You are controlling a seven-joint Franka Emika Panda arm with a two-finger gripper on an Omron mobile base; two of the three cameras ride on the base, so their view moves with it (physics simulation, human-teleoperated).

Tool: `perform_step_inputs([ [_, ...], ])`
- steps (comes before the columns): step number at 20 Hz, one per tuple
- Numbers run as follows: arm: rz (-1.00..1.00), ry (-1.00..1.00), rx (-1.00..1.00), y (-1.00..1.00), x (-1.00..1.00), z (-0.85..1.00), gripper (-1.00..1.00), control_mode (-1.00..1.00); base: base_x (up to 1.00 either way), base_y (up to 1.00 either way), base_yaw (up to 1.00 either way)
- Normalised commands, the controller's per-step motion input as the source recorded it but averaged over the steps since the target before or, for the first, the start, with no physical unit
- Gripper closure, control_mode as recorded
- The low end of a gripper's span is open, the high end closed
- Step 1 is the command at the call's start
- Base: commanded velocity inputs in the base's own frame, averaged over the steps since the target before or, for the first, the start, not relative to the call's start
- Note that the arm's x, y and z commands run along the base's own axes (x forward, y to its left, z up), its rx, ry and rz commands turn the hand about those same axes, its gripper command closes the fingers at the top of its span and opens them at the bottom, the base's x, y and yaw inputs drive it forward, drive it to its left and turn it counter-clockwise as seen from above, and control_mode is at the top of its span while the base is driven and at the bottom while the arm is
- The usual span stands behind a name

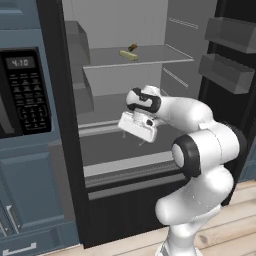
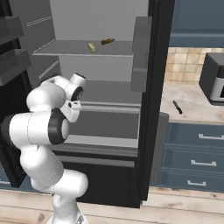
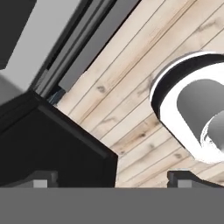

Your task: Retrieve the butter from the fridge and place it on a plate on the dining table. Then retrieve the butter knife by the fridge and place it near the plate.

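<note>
Left base view: butter waits on the upper shelf, end effector wide and empty

We see the fridge point(image 1: 150, 150) standing open, with its pale grey inside on show. The butter point(image 1: 128, 55) lies on the upper shelf point(image 1: 150, 57), just beside a small dark brown lump point(image 1: 132, 47); in the right base view the same butter point(image 2: 92, 47) sits near the front edge of that shelf. The end effector point(image 1: 131, 132) hangs well below this shelf, in front of the middle part of the fridge. In the hand view its two finger tips point(image 3: 41, 180) stand far apart with nothing between them, and they look down at the wooden floor point(image 3: 131, 109).

We judge that the butter is light and a little soft, so a hard squeeze could dent it, and its surface may be slippery. We think the best hold is across the short width, near the middle of the stick, with the fingers level to the shelf.

The butter knife point(image 2: 176, 107) lies on the kitchen counter to the right of the fridge, untouched.
</note>
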Motion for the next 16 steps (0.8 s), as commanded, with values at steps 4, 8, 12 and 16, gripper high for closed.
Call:
perform_step_inputs([
  [4, 0.19, -0.35, -0.3, -0.66, -0.03, 0.0, -1.0, -1.0, 0.0, 0.0, 0.0],
  [8, 0.29, -0.36, -0.25, -0.44, -0.35, 0.1, -1.0, -1.0, 0.0, 0.0, 0.0],
  [12, 0.32, -0.42, -0.18, -0.53, -0.39, 0.16, -1.0, -1.0, 0.0, 0.0, 0.0],
  [16, 0.39, -0.23, -0.02, -0.35, -0.32, 0.33, -1.0, -1.0, 0.0, 0.0, 0.0],
])
